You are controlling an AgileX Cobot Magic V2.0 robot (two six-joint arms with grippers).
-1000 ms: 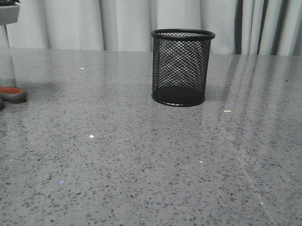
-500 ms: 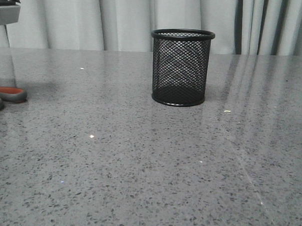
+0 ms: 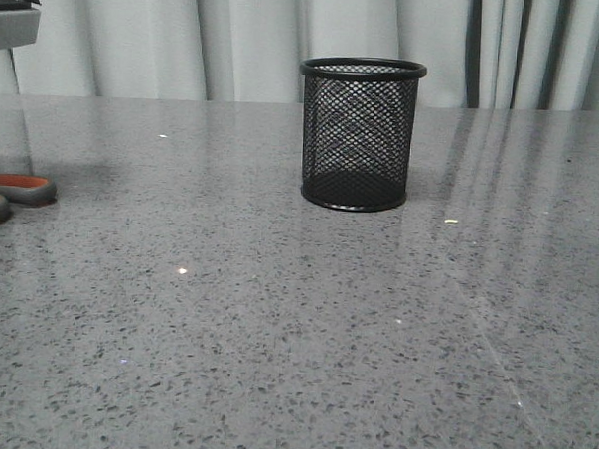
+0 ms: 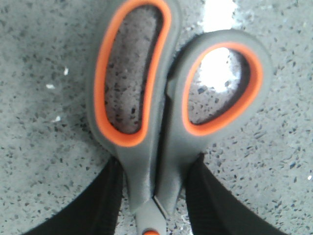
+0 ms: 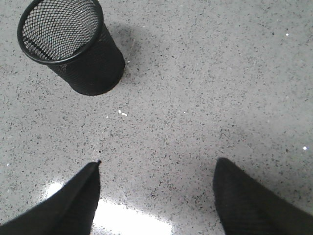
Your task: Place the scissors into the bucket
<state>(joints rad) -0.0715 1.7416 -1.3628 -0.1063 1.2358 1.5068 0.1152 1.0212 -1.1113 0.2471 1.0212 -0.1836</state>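
Note:
The scissors (image 4: 173,142) have grey loop handles lined in orange and lie on the grey table; the blades are out of view. My left gripper (image 4: 156,164) is closing on the scissors' neck just below the loops, one black finger (image 4: 102,200) on each side. In the front view only the handle loops (image 3: 21,187) show, at the far left edge. The black wire-mesh bucket (image 3: 359,133) stands upright and empty at the table's back centre. My right gripper (image 5: 156,169) is open and empty above bare table, with the bucket (image 5: 73,46) well ahead of it.
The speckled grey table (image 3: 295,334) runs to pale curtains (image 3: 248,33) at the back. A grey boxy part (image 3: 12,23) hangs at the top left of the front view. A small pale crumb (image 3: 451,221) lies right of the bucket.
The scissors' handle loops have shifted a few pixels to the right in the front view. The grey part at the top left has not moved. The bucket has not moved.

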